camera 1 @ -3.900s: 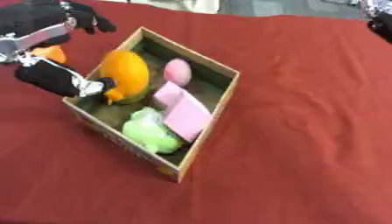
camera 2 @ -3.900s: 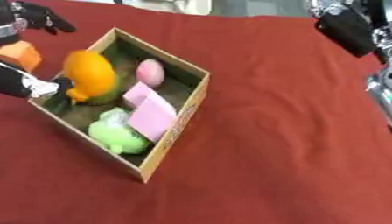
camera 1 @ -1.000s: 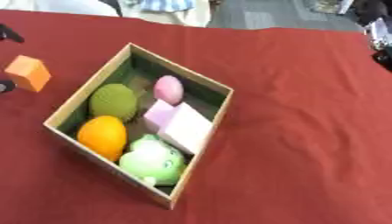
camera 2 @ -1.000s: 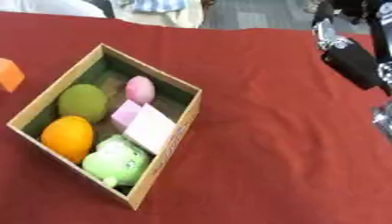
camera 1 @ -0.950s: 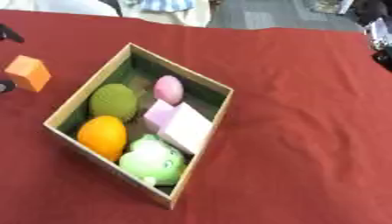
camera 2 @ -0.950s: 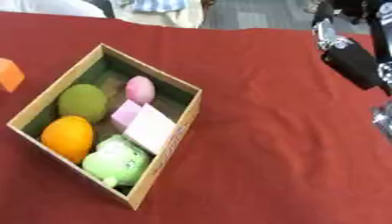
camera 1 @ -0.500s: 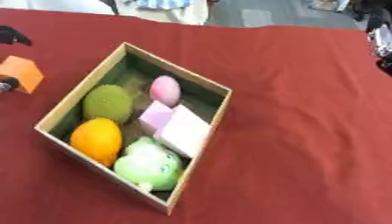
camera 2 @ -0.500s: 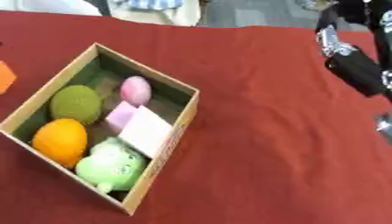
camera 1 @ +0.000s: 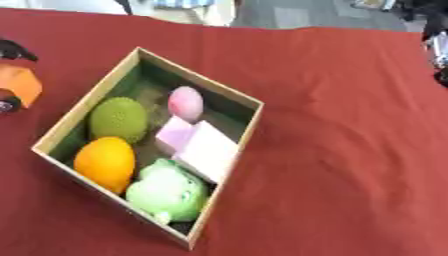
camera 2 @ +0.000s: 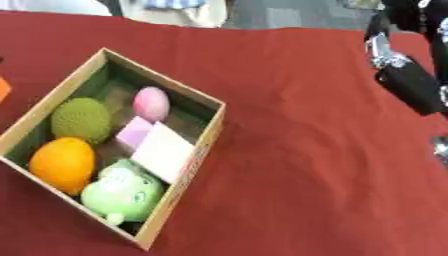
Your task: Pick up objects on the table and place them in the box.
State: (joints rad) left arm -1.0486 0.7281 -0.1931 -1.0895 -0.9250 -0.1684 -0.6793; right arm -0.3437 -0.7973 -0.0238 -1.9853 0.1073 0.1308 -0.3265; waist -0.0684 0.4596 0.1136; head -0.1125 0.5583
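A shallow wooden box (camera 1: 243,131) stands askew on the red cloth. Inside lie a green textured ball (camera 1: 118,120), a pink egg (camera 1: 185,102), pale pink blocks (camera 1: 199,146), an orange (camera 1: 105,162) and a green frog toy (camera 1: 171,194). Left of the box, at the view's edge, is an orange block (camera 1: 17,85). Dark parts of my left hand (camera 1: 13,50) show just above and below it; whether the hand holds the block is hidden by the edge. My right hand (camera 2: 409,84), black with silver, hangs at the upper right, well away from the box.
The red cloth (camera 2: 315,165) stretches bare to the right of the box and in front of it. The table's far edge (camera 1: 262,22) runs along the top, with floor and a seated person beyond.
The orange, carried over the box by my left hand 3.9 s ago, now lies inside, and that hand has drawn back left to the orange block. The camera has shifted slightly.
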